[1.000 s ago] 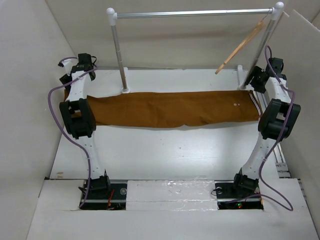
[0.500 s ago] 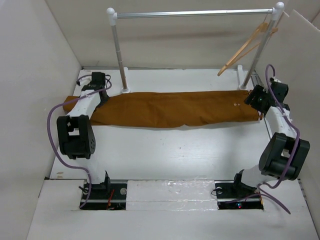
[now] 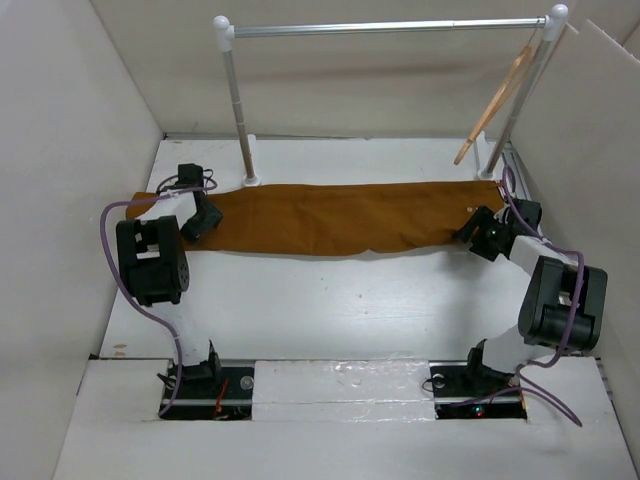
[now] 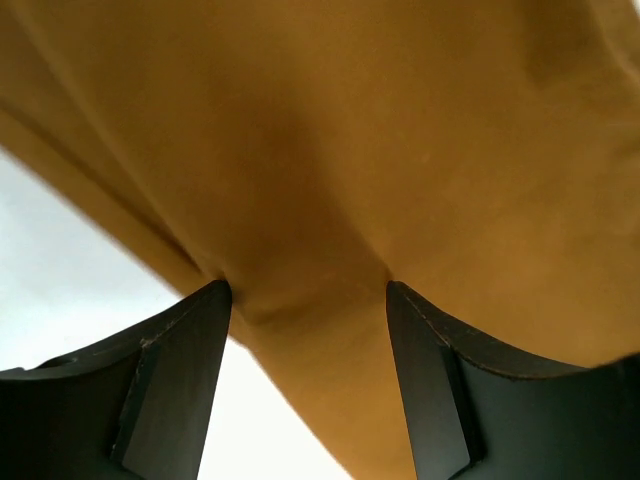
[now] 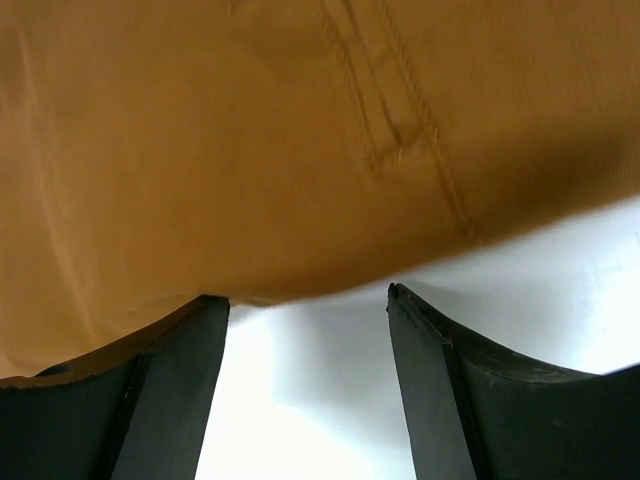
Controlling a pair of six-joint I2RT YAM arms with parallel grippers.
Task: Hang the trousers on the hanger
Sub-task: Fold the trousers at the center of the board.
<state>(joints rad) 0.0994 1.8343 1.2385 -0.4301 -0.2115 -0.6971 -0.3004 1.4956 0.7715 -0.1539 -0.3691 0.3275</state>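
Trousers are lying across the worktop; left jaws are standing open astride a cloth fold, right jaws are gaping over the cloth's edge.

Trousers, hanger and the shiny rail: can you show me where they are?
trousers [image 3: 340,215], top view, middle of the brown cloth
hanger [image 3: 495,100], top view, its wooden arm
rail [image 3: 390,26], top view, middle of the silver bar

**A:** Across the back, a silver rail runs level, with a white ball joint capping each end.

**B:** Two posts carry it. The left post stands in a white foot on the white table, and the right post is close by the right wall.

**A:** There are pale walls on the left and behind, too.
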